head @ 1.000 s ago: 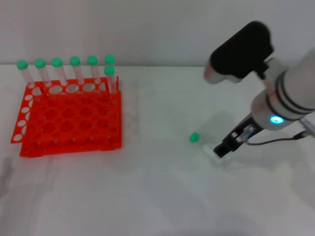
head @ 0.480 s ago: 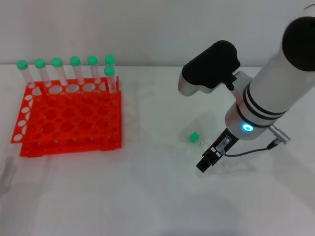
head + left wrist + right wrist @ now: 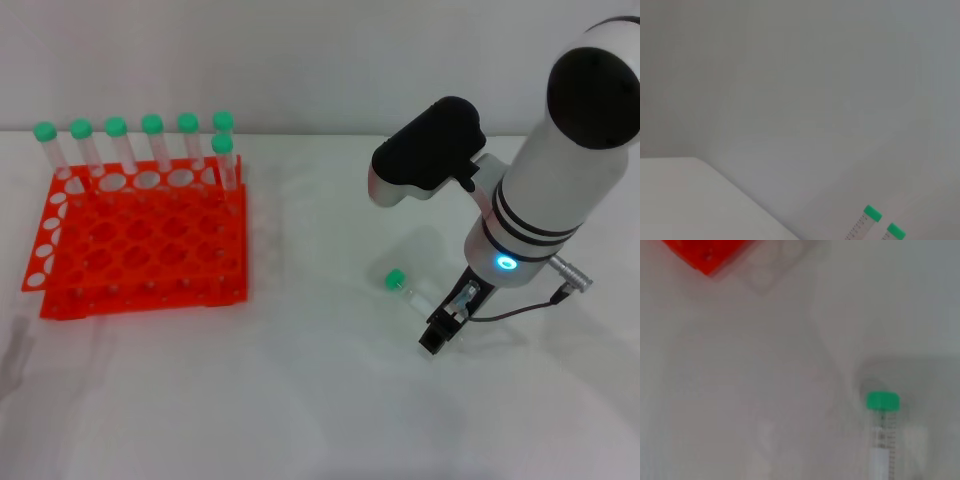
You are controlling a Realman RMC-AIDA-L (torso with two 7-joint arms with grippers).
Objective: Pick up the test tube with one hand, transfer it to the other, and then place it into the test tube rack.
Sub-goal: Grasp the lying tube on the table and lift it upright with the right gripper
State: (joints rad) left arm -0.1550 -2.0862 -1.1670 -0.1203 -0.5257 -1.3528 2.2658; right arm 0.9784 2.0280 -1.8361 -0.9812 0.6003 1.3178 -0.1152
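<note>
- On the white worktop [image 3: 300, 400], right of centre, the right claw [image 3: 437, 335] sits low at the surface, pointing down from its bulky white arm [image 3: 545, 190] with a cyan light ring.
- Whether the right claw is spread or clenched cannot be told; its black prongs are at the tapered end of the test tube [image 3: 405, 288], and contact cannot be confirmed.
- The test tube lies flat on the worktop, green cap toward the rack, tip toward the claw. In the right wrist view the test tube [image 3: 883, 435] lies alone on bare surface.
- Nothing stands between the tube and the test tube rack [image 3: 140, 245], which sits well apart on the left side.
- Six green-capped tubes [image 3: 150, 140] stand upright along the rack's far row, a seventh just in front of its right end.
- The left claw is out of sight; its wrist view shows only a grey wall and two capped tubes [image 3: 867, 220] at the edge.
</note>
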